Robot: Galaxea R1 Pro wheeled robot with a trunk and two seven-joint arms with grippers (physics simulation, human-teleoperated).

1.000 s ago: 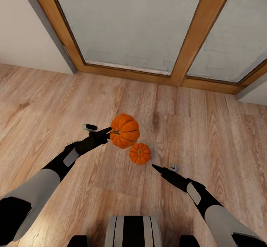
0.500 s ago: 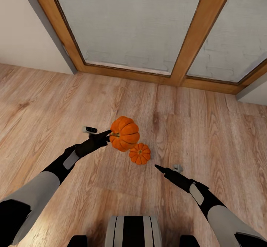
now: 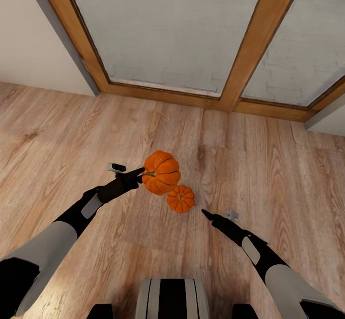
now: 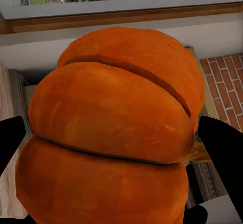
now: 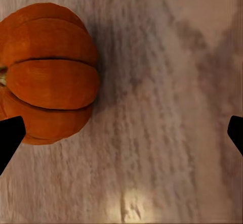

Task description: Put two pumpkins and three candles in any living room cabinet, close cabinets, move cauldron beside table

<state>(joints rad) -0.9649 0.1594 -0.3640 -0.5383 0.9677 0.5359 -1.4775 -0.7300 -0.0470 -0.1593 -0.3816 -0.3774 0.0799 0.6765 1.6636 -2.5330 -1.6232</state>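
Two orange ribbed pumpkins show in the head view. The bigger-looking pumpkin [image 3: 162, 172] hangs above the wooden floor, stem turned towards my left gripper [image 3: 129, 170], which is shut on it. In the left wrist view this pumpkin [image 4: 111, 133] bulges between the black fingers [image 4: 223, 145]. The second pumpkin [image 3: 180, 198] sits upright on the floor just nearer to me. My right gripper [image 3: 218, 213] hovers open a little to its right, with nothing between its fingers. In the right wrist view that pumpkin [image 5: 48, 75] lies off to one side of the spread fingertips [image 5: 9, 135].
A large glass door with a light wooden frame [image 3: 249, 41] runs along the far side. A pale wall [image 3: 28, 45] stands at the left. Wooden floor [image 3: 268, 165] spreads all around. My own base [image 3: 171, 300] shows at the bottom.
The held pumpkin has dipped slightly with my left gripper. My right gripper has edged a little forward and to the right, still beside the floor pumpkin.
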